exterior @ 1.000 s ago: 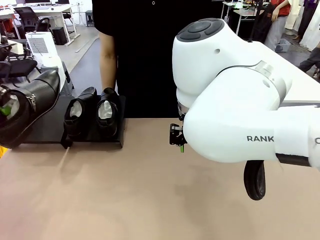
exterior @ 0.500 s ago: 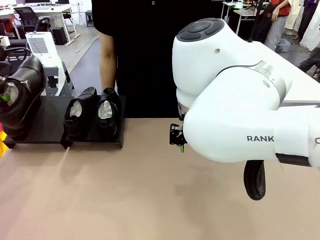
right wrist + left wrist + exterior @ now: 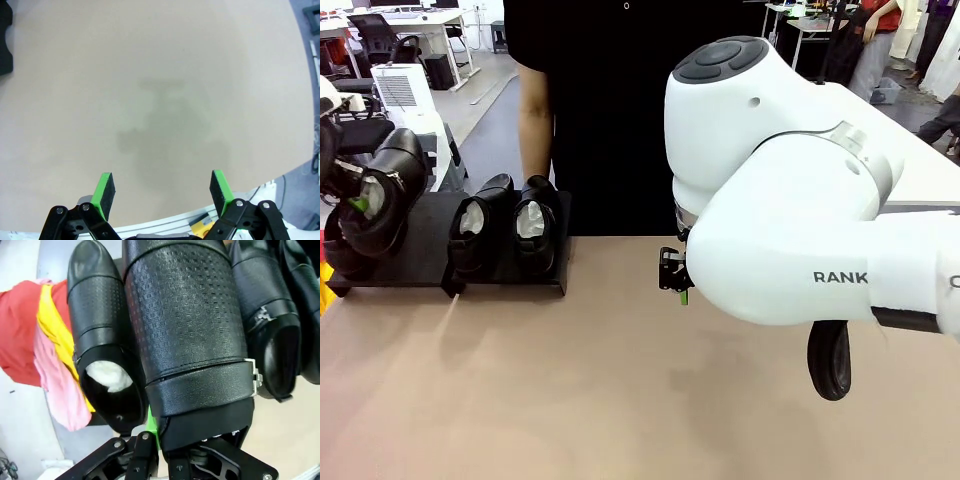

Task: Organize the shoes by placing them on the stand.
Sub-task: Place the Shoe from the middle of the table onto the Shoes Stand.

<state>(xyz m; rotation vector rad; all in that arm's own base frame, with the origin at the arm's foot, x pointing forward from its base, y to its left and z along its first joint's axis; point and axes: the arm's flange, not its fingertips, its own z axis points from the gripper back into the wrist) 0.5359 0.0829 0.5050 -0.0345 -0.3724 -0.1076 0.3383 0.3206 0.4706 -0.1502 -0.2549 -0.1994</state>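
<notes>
Left gripper (image 3: 152,440) clamps one of four shoes (image 3: 187,325).

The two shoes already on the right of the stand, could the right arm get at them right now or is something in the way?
Probably yes. The right gripper hangs open over bare table, and nothing lies between it and the two shoes on the right of the stand. The left gripper, shut on the fourth shoe, works the stand's other end.

My right arm (image 3: 800,200): glossy white rounded shells, dark grey round cap on top, grey ring at the joint, black "RANK" lettering on the side. Right gripper (image 3: 162,192): black linkages with silver screws, green pads (image 3: 104,195) on the jaws.
</notes>
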